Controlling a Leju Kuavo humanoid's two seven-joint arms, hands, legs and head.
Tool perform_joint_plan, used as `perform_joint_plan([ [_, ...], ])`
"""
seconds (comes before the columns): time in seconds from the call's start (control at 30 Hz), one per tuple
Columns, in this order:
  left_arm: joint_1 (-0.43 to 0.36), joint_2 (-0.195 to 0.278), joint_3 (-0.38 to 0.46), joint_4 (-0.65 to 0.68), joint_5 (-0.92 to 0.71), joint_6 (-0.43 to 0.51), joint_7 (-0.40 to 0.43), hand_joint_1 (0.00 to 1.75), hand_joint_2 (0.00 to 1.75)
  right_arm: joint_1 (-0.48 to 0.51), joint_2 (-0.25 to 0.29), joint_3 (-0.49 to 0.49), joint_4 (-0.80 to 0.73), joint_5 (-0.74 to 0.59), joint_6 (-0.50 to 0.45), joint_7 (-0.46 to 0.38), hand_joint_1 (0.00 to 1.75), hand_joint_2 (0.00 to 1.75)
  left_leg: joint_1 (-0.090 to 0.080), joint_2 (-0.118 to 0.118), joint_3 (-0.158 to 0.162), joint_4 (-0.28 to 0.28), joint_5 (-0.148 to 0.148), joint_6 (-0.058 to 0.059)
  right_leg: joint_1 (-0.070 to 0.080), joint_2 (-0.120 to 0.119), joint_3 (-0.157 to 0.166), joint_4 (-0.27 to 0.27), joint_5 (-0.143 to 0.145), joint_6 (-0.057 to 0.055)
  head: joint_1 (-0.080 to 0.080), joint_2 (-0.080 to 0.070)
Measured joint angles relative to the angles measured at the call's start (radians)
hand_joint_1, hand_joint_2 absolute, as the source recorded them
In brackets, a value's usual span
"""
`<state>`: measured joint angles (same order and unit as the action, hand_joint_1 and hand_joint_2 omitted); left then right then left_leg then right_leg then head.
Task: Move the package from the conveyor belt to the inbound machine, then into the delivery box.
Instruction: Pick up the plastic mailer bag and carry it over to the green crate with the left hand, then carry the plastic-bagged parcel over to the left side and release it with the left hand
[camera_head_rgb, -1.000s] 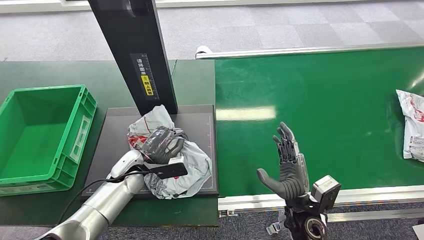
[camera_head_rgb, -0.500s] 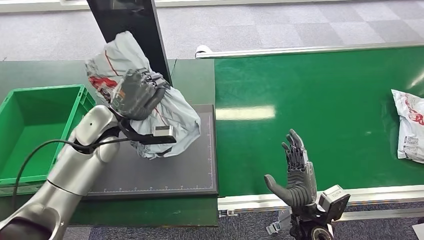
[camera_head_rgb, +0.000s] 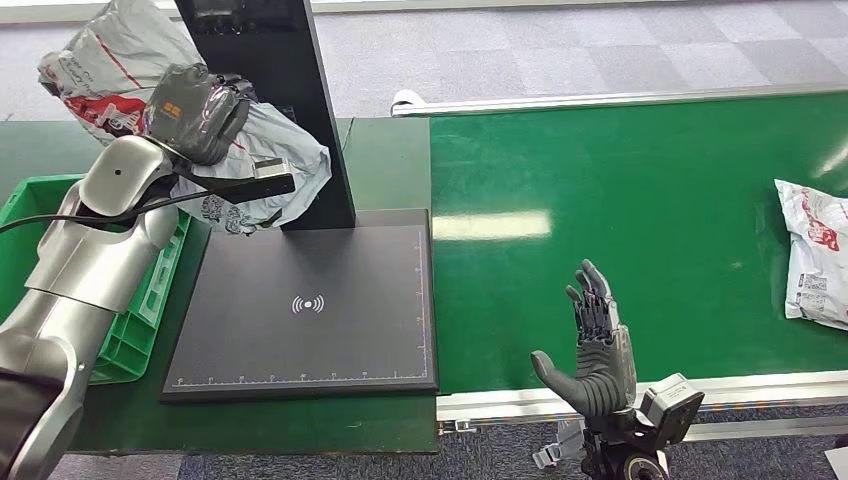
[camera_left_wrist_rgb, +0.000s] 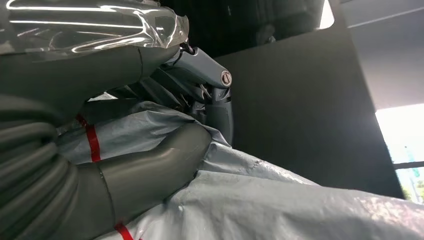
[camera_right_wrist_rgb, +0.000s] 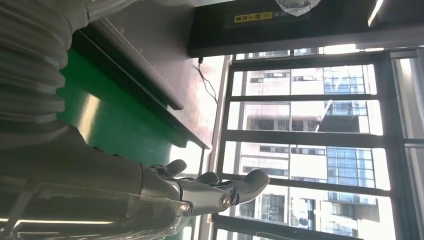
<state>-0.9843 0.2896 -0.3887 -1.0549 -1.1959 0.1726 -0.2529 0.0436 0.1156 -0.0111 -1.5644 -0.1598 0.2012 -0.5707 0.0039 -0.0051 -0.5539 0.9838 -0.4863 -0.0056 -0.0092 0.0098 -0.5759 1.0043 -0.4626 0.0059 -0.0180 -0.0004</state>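
Left hand (camera_head_rgb: 195, 110) grips the grey package (camera_head_rgb: 262, 150), fingers wrapped over the crumpled bag, holding it in the air above the far corner of the green box (camera_head_rgb: 140, 305) and against the black post (camera_head_rgb: 270, 90) of the scanner. The scanner pad (camera_head_rgb: 305, 305) is bare. In the left wrist view the thumb and fingers (camera_left_wrist_rgb: 200, 80) bite into loose plastic film rather than a firm body.

Right hand (camera_head_rgb: 590, 345) hovers at the near edge of the green belt (camera_head_rgb: 620, 180), fingers apart, holding nothing. A second package (camera_head_rgb: 815, 255) lies at the belt's far right end.

Risks, as judged:
- The grip is on slack bag material; contents could shift and the bag slide out before it is over the box opening.
- A hanging flap sits right beside the post; it may snag there and tug the bag loose.
- The package hangs near the box's rim, not its middle; an early release could land it on the rim or the surface.
- The dangling cable (camera_head_rgb: 60, 215) by the left arm could catch on the box wall.
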Motion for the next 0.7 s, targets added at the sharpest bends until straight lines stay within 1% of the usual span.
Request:
perform_joint_plan([
  [0.3,-0.012,0.0,0.0,0.031,-0.001,0.001,0.001,1.75,1.75,0.0,0.0,0.0,0.0,0.0,0.0,0.0,0.0,1.75,0.0,0.0,0.0,0.0,0.0,0.0,0.0,0.0,0.0,0.0,0.0,0.0,0.0,0.0],
  [0.43,-0.033,0.002,0.004,0.064,-0.02,-0.03,0.051,1.75,1.75,0.0,0.0,0.0,0.0,0.0,0.004,0.0,0.0,1.75,0.0,0.0,0.0,0.0,0.0,0.0,0.0,0.0,0.0,0.0,0.0,0.0,0.0,0.0],
  [0.53,-0.089,0.016,0.023,0.174,-0.02,-0.051,0.089,1.75,1.75,-0.004,-0.001,0.002,0.003,-0.002,0.012,0.0,0.0,1.75,0.0,0.0,0.001,0.0,0.001,-0.001,0.0,0.0,0.002,0.0,0.0,-0.001,0.0,0.0],
  [0.63,-0.16,0.059,0.066,0.33,-0.015,-0.074,0.13,1.75,1.75,-0.01,-0.002,0.009,0.008,-0.005,0.016,-0.002,0.0,1.75,0.002,0.006,0.001,-0.001,0.002,-0.003,0.001,0.004,0.0,0.0,0.003,-0.004,0.0,0.0],
  [0.7,-0.188,0.09,0.09,0.426,-0.018,-0.098,0.164,1.75,1.75,-0.011,-0.002,0.01,0.012,-0.007,0.016,-0.002,0.0,1.75,0.003,0.007,0.002,-0.001,0.003,-0.004,0.003,0.005,-0.001,0.001,0.004,-0.006,0.0,0.0],
])
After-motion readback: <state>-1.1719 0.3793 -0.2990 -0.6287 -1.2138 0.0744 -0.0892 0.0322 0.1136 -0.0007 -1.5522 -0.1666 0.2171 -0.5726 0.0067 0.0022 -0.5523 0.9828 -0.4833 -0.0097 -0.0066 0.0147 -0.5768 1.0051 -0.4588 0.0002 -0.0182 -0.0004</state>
